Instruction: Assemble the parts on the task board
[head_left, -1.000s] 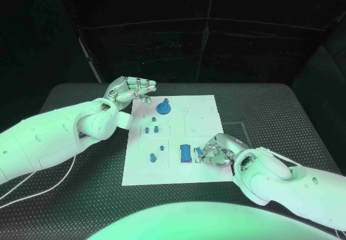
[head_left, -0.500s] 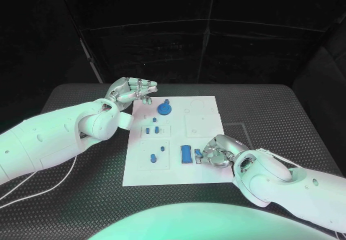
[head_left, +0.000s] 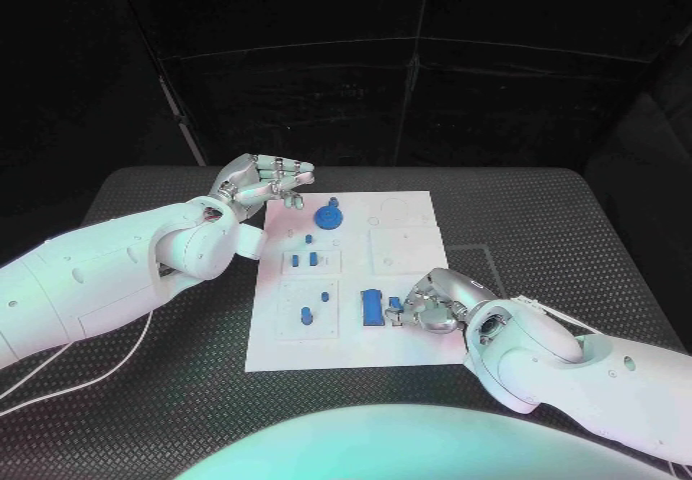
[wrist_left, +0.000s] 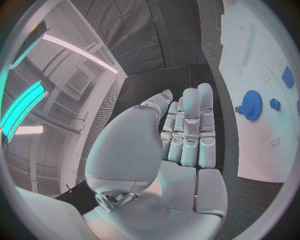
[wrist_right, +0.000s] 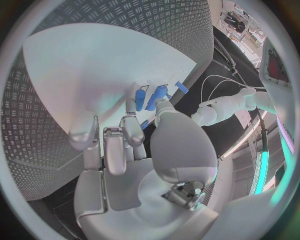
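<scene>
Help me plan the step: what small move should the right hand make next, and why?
Probably keep the right hand closed by the small blue part at its fingertips: its fingers rest there beside the larger blue block on the task board, while the left hand hovers off the board's far corner.

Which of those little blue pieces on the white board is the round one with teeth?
The blue gear at the far end of the task board, near the left hand. It is a toothed disc; the other blue parts look like small pegs and blocks.
</scene>
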